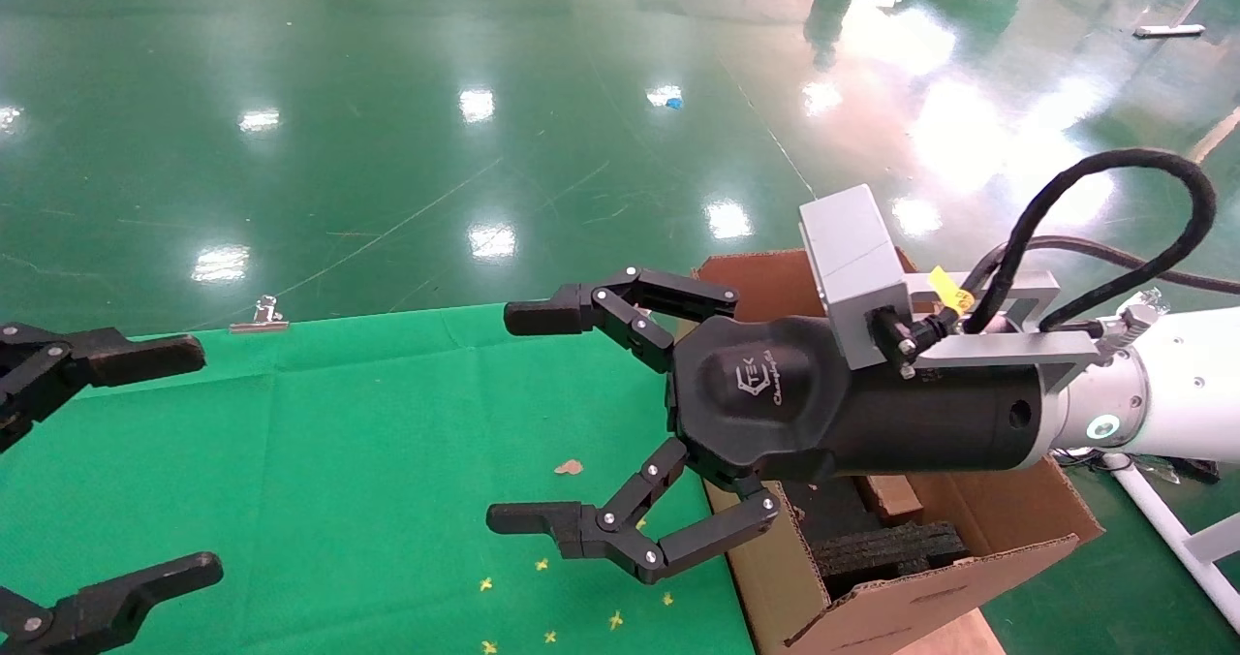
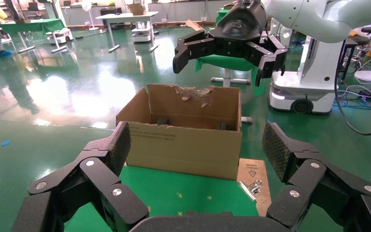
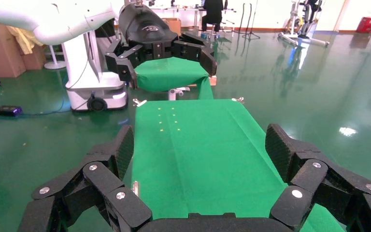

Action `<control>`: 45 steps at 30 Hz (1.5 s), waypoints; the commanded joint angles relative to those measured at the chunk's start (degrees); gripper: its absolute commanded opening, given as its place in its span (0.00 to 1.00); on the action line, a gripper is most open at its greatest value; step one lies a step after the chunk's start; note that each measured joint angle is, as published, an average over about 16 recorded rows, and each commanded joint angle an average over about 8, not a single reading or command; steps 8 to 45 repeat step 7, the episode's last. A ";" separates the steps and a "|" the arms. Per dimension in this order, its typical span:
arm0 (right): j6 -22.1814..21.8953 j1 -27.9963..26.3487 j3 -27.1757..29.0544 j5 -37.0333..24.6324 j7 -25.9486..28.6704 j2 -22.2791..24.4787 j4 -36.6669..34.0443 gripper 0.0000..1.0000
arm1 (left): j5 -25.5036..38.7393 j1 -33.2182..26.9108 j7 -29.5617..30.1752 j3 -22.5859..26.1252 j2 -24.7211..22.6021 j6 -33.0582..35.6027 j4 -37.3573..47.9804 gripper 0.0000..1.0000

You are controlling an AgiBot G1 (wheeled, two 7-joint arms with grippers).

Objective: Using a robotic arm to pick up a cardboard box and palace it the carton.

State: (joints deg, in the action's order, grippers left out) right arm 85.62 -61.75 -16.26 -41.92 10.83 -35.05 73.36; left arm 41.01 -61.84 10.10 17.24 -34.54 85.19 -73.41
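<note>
Brown ragged-flapped carton [image 2: 186, 137], foam inside

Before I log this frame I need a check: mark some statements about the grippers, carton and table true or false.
1. The right gripper is open and holds nothing. True.
2. The left gripper is shut on a box. False: it is open and empty, at the table's left edge.
3. The carton stands beside the green table, on the robot's right. True.
4. The carton's flaps are closed. False: it is open at the top, with black foam inside.
5. A slim box lies on the green cloth. False: none shows there.
</note>
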 commanded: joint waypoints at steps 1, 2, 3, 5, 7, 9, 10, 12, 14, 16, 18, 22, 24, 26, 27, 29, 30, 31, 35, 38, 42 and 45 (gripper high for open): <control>0.00 0.00 0.00 0.00 0.00 0.00 0.00 1.00 | 0.00 0.00 0.00 0.00 0.00 0.00 0.00 1.00; 0.00 0.00 0.00 0.00 0.00 0.00 0.00 1.00 | 0.00 0.00 0.00 0.00 0.00 0.00 0.00 1.00; 0.00 0.00 0.00 0.00 0.00 0.00 0.00 1.00 | 0.00 0.00 0.00 0.00 0.00 0.00 0.00 1.00; 0.00 0.00 0.00 0.00 0.00 0.00 0.00 1.00 | 0.00 0.00 0.00 0.00 0.00 0.00 0.00 1.00; 0.00 0.00 0.00 0.00 0.00 0.00 0.00 1.00 | 0.00 0.00 0.00 0.00 0.00 0.00 0.00 1.00; 0.00 0.00 0.00 0.00 0.00 0.00 0.00 1.00 | 0.00 0.00 0.00 0.00 0.00 0.00 0.00 1.00; 0.00 0.00 0.00 0.00 0.00 0.00 0.00 1.00 | 0.00 0.00 0.00 0.00 0.00 0.00 0.00 1.00; 0.00 0.00 0.00 0.00 0.00 0.00 0.00 1.00 | 0.00 0.00 0.00 0.00 0.00 0.00 0.00 1.00; 0.00 0.00 0.00 0.00 0.00 0.00 0.00 1.00 | 0.00 0.00 0.00 0.00 0.00 0.00 0.00 1.00; 0.00 0.00 0.00 0.00 0.00 0.00 0.00 1.00 | 0.00 0.00 0.00 0.00 0.00 0.00 0.00 1.00; 0.00 0.00 0.00 0.00 0.00 0.00 0.00 1.00 | 0.00 0.00 0.00 0.00 0.00 0.00 0.00 1.00; 0.00 0.00 0.00 0.00 0.00 0.00 0.00 1.00 | 0.00 0.00 0.00 0.00 0.00 0.00 0.00 1.00; 0.00 0.00 0.00 0.00 0.00 0.00 0.00 1.00 | 0.00 0.00 0.00 0.00 0.00 0.00 0.00 1.00; 0.00 0.00 0.00 0.00 0.00 0.00 0.00 1.00 | 0.00 0.00 0.00 0.00 0.00 0.00 0.00 1.00; 0.00 0.00 0.00 0.00 0.00 0.00 0.00 1.00 | 0.00 0.00 0.00 0.00 0.00 0.00 0.00 1.00; 0.00 0.00 0.00 0.00 0.00 0.00 0.00 1.00 | 0.00 0.00 0.00 0.00 0.00 0.00 0.00 1.00; 0.00 0.00 0.00 0.00 0.00 0.00 0.00 1.00 | 0.00 0.00 0.00 0.00 0.00 0.00 0.00 1.00; 0.00 0.00 0.00 0.00 0.00 0.00 0.00 1.00 | 0.00 0.00 0.00 0.00 0.00 0.00 0.00 1.00; 0.00 0.00 0.00 0.00 0.00 0.00 0.00 1.00 | 0.00 0.00 0.00 0.00 0.00 0.00 0.00 1.00; 0.00 0.00 0.00 0.00 0.00 0.00 0.00 1.00 | 0.00 0.00 0.00 0.00 0.00 0.00 0.00 1.00; 0.00 0.00 0.00 0.00 0.00 0.00 0.00 1.00 | 0.00 0.00 0.00 0.00 0.00 0.00 0.00 1.00; 0.00 0.00 0.00 0.00 0.00 0.00 0.00 1.00 | 0.00 0.00 0.00 0.00 0.00 0.00 0.00 1.00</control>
